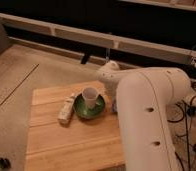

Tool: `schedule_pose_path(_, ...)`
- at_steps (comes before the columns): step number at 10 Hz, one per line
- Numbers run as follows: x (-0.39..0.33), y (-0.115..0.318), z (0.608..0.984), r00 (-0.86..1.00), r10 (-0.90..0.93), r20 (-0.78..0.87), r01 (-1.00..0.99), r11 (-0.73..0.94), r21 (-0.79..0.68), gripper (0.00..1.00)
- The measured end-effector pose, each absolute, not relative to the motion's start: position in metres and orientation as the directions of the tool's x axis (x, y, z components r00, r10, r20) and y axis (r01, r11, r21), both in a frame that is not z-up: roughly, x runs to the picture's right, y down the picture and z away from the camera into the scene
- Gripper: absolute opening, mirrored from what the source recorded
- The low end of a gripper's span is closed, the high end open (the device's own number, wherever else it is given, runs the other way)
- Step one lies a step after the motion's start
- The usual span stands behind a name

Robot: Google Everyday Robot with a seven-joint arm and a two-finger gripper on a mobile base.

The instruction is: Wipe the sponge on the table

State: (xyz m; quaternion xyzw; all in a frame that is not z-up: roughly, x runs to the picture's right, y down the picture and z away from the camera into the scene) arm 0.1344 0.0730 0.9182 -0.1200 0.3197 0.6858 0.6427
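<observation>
Though closed, claw (114, 106) over wooden table (66, 145)

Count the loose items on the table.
3: whitish bottle lying left, green bowl at centre, white cup standing in it. The arm hides the gripper, right of the bowl, and maybe more items.

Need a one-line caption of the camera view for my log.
White arm bends over the table beside a cup in a green bowl and a bottle; gripper hidden behind it, sponge unseen.
</observation>
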Motion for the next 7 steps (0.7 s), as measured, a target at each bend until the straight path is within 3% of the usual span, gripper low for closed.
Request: schedule_pose_path(7,0.137,0.051,0.933,-0.047,0.831,-0.555,-0.958,0.120,0.261,0.08)
